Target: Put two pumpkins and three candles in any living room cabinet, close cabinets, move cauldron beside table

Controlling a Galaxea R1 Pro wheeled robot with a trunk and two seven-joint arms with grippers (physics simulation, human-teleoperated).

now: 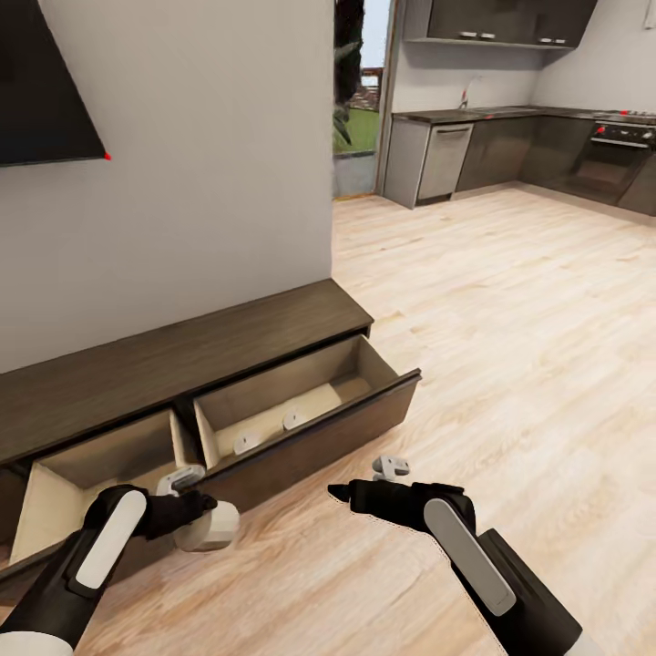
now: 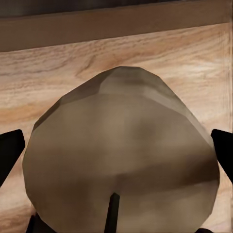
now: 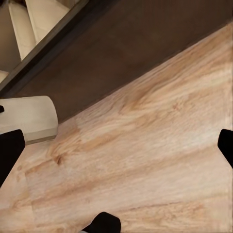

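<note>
- On the left, the left gripper is clenching one beige candle, which is hanging above the wooden floor, just in front of the cabinet.
- In the left wrist view this candle is sitting between the dark fingers, its wick pointing toward the camera.
- I think the step in hand is to bring it into an open drawer. The left drawer is nearest; the arm should be lifting the candle over the front edge before it is lowering it.
- The right drawer is also standing open, and two candles are already lying inside it.
- On the right, the right gripper is released and is holding nothing; it is hanging over the floor.
- I am not seeing any brand, label or readable writing.
</note>
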